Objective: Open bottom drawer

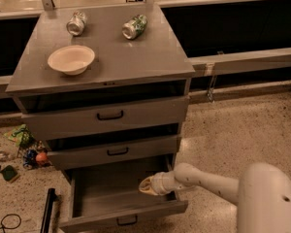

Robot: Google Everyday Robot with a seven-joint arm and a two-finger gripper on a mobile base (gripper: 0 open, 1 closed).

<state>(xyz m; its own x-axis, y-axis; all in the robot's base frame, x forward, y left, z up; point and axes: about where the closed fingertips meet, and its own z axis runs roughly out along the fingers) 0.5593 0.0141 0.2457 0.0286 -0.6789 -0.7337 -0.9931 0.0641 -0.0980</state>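
The bottom drawer [97, 219] of the grey cabinet [136, 57] stands pulled out toward me, and its empty grey inside shows. Its small black loop handle [126, 221] is on the shallow front panel at the lower edge of the view. My gripper [147, 185] reaches in from the right on a white arm [208, 182] and hovers over the right side of the open drawer, just behind the front panel. It is not touching the handle.
The middle drawer [111, 152] and top drawer [106, 115] are slightly ajar. A white bowl [71, 59] and two cans [76, 23] [135, 26] lie on the cabinet top. Small clutter [24, 152] lies on the floor at left, and a black bar [47, 210] stands beside the drawer.
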